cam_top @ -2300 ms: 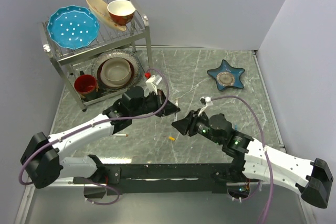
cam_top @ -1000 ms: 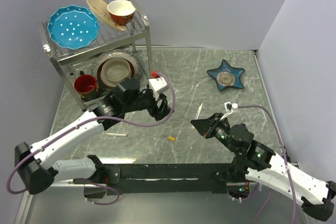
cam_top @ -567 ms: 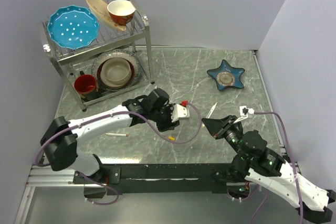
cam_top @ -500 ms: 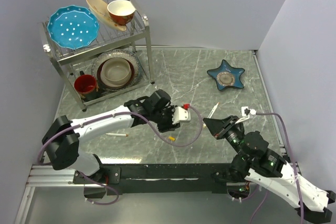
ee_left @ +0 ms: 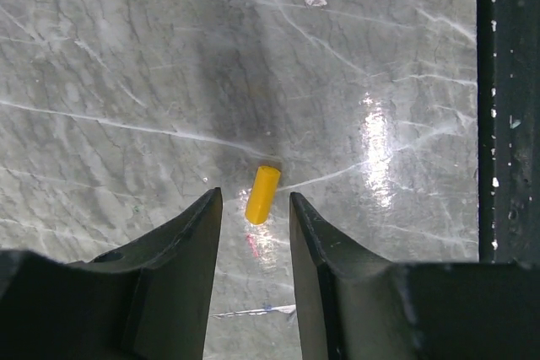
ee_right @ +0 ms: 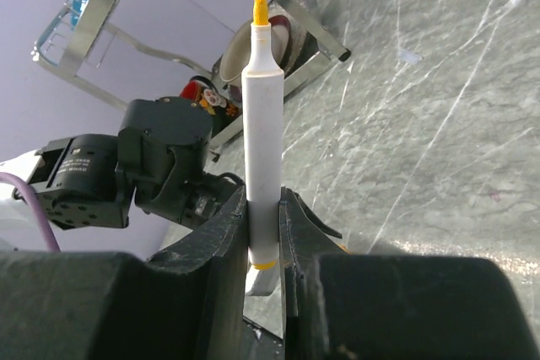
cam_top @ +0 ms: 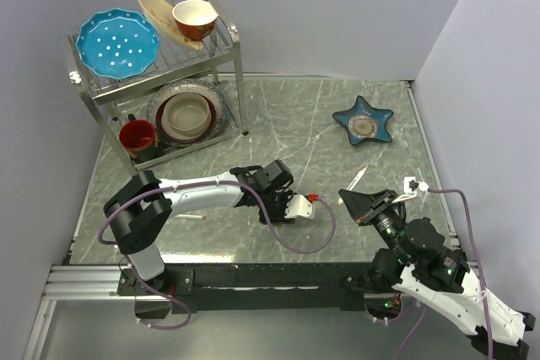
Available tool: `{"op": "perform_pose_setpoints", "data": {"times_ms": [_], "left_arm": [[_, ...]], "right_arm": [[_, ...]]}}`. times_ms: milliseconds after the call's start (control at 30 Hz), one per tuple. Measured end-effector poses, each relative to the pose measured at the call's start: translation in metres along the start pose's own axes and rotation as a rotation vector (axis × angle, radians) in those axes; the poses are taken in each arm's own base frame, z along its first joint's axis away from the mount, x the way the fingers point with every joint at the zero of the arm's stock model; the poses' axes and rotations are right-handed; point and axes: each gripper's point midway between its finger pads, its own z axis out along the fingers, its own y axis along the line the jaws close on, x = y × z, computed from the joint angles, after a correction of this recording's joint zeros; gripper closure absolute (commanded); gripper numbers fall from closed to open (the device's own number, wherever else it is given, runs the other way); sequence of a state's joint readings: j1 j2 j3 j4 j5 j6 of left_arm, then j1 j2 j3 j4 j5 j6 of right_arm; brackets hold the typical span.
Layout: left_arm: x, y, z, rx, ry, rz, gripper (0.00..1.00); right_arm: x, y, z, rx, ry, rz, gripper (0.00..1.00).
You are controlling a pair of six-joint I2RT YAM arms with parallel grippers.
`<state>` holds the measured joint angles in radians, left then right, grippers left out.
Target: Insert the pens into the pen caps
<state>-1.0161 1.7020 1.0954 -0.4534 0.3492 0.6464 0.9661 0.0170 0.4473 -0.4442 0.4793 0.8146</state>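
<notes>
A small orange pen cap [ee_left: 262, 194] lies on the marble table. My left gripper [ee_left: 253, 208] is open just above it, and the cap's near end sits level with the two fingertips without touching them. From above, the left gripper [cam_top: 283, 208] hides the cap. My right gripper [ee_right: 264, 208] is shut on a white pen [ee_right: 261, 115], held roughly level with its orange tip at the far end. In the top view that pen [cam_top: 361, 177] juts from the right gripper [cam_top: 354, 197], to the right of the left gripper. Another white pen [cam_top: 190, 217] with a reddish end lies at the near left.
A metal dish rack [cam_top: 156, 82] with plates and bowls stands at the back left. A blue star-shaped dish [cam_top: 363, 122] sits at the back right. The black frame [ee_left: 506, 124] along the table's near edge runs close to the cap.
My left arm swung toward the near edge, coming down over the orange cap with its jaws narrowing. My right arm drew back to the right, now holding the pen.
</notes>
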Motion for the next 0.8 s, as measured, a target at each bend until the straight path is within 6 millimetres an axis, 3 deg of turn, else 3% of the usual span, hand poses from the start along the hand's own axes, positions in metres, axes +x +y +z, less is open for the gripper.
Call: {"op": "perform_pose_setpoints", "data": {"times_ms": [433, 667, 800], "left_arm": [[0.021, 0.001, 0.023, 0.017, 0.085, -0.021, 0.63], [0.022, 0.004, 0.024, 0.001, 0.093, -0.021, 0.67], [0.022, 0.005, 0.025, -0.007, 0.096, -0.020, 0.75]], "right_arm": [[-0.001, -0.004, -0.001, 0.017, 0.000, -0.007, 1.00], [-0.001, -0.004, -0.002, 0.020, 0.001, -0.008, 1.00], [0.000, -0.007, -0.003, 0.031, 0.007, -0.015, 1.00]]}}
